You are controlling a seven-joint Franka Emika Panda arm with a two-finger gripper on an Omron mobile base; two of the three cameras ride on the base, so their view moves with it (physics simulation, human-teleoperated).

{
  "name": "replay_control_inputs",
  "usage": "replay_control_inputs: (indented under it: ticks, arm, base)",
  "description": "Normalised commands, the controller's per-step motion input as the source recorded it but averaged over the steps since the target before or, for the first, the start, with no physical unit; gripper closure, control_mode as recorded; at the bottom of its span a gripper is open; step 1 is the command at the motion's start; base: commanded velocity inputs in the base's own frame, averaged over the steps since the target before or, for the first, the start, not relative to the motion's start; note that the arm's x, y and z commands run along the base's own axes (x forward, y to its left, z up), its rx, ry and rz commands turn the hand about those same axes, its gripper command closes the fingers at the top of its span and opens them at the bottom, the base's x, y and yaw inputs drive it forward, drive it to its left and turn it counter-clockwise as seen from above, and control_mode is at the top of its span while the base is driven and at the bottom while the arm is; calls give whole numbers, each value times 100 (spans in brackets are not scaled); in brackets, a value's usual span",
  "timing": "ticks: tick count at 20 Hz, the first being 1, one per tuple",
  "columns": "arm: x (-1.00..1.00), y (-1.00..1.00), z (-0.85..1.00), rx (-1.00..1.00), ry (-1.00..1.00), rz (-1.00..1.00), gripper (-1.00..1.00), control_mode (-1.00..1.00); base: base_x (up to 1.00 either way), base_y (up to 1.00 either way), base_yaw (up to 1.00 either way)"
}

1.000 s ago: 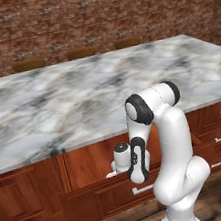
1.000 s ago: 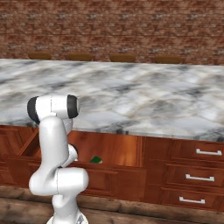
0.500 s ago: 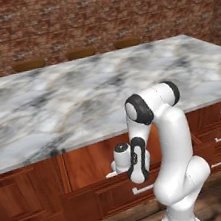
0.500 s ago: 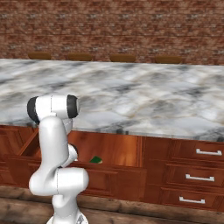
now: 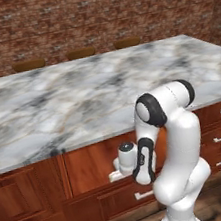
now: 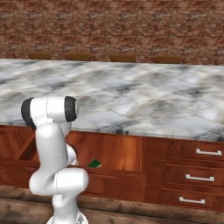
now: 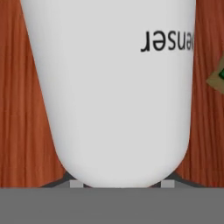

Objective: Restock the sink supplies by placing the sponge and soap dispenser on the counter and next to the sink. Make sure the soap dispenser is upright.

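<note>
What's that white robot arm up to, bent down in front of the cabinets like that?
The arm is reaching down into an open drawer under a marble counter. Its hand camera looks straight at a white soap dispenser held just above the drawer's wood floor, right between the fingers of its pincer. A green-and-yellow sponge lies in the drawer too. Neither is out yet.

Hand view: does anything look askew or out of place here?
The soap dispenser sits very close to the camera, held over reddish wood rather than over marble, and its printed lettering reads upside down in this view. A corner of the sponge shows at the right edge. Nothing looks spilled or damaged.
</note>
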Motion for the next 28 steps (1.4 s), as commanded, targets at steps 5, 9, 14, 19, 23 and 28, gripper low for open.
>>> replay_control_inputs:
  ticks: [5, 9, 14, 19, 23, 28]
  arm:
    - [0, 0, 62, -1, 0, 0, 100, -100]
    - [0, 0, 74, -1, 0, 0, 100, -100]
    - [0, 0, 80, -1, 0, 0, 100, -100]
    - [-2, -2, 93, 0, 4, 0, 100, -100]
    - [-18, -10, 100, 0, 7, 0, 100, -100]
    - [-32, -11, 100, 0, 10, 0, 100, -100]
  base:
    - [0, 0, 0]
    - [0, 0, 0]
    - [0, 0, 0]
    - [0, 0, 0]
    - [0, 0, 0]
    - [0, 0, 0]
